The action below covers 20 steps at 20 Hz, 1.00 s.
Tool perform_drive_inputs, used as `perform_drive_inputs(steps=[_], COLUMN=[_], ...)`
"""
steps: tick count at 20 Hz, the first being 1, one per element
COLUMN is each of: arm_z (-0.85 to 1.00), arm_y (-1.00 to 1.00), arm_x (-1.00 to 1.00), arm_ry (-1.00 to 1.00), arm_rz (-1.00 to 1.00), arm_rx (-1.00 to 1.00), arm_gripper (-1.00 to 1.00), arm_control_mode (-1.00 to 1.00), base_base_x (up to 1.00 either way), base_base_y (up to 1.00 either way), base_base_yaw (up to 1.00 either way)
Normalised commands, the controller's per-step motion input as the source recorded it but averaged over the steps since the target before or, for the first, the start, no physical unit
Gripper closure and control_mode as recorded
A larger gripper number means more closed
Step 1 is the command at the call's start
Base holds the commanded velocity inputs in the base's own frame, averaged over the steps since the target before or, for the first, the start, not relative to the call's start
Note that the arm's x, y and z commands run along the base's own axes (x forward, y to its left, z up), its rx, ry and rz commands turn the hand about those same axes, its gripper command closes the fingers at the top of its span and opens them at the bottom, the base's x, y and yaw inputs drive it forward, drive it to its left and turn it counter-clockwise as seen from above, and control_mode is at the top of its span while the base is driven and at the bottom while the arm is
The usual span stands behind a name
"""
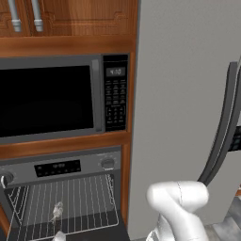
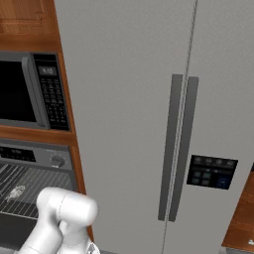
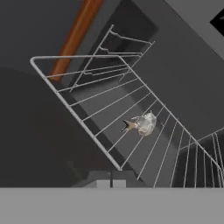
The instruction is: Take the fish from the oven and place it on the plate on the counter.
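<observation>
The oven (image 1: 66,167) stands open under the microwave, with its wire rack (image 1: 70,202) showing. The fish (image 1: 57,210) is small and pale grey and lies on that rack (image 3: 100,105). In the right base view the fish (image 2: 15,192) sits at the far left inside the oven (image 2: 34,158). In the hand view the fish (image 3: 142,124) lies across the rack wires, up and right of my gripper (image 3: 109,180). The gripper's fingertips are together, shut on nothing and clear of the fish. The plate and the counter are out of view.
A microwave (image 1: 52,99) with a keypad sits above the oven in a wood surround. A tall grey fridge (image 2: 149,109) with dark bar handles (image 2: 178,149) stands to the right. My white arm (image 1: 181,207) rises between oven and fridge.
</observation>
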Motion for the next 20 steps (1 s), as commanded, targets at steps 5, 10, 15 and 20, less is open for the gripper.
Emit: perform_drive_inputs(steps=[5,10,15,20], arm_z=[0.96,0.98,0.63,0.07], arm_y=[-0.08,-0.11,-0.05,0.07], arm_x=[-0.34,0.03,0.43,0.38], arm_ry=[-0.09,0.03,0.25,0.29], arm_rz=[0.00,0.00,-0.01,-0.07], arm_rx=[0.13,0.14,0.08,0.01], arm_gripper=[1.00,1.00,1.00,-1.00], arm_control_mode=[-1.00,-1.00,-1.00,-1.00], base_base_x=[0.00,0.00,0.00,0.00], base_base_y=[0.00,0.00,0.00,0.00], base_base_yaw=[0.00,0.00,0.00,0.00])
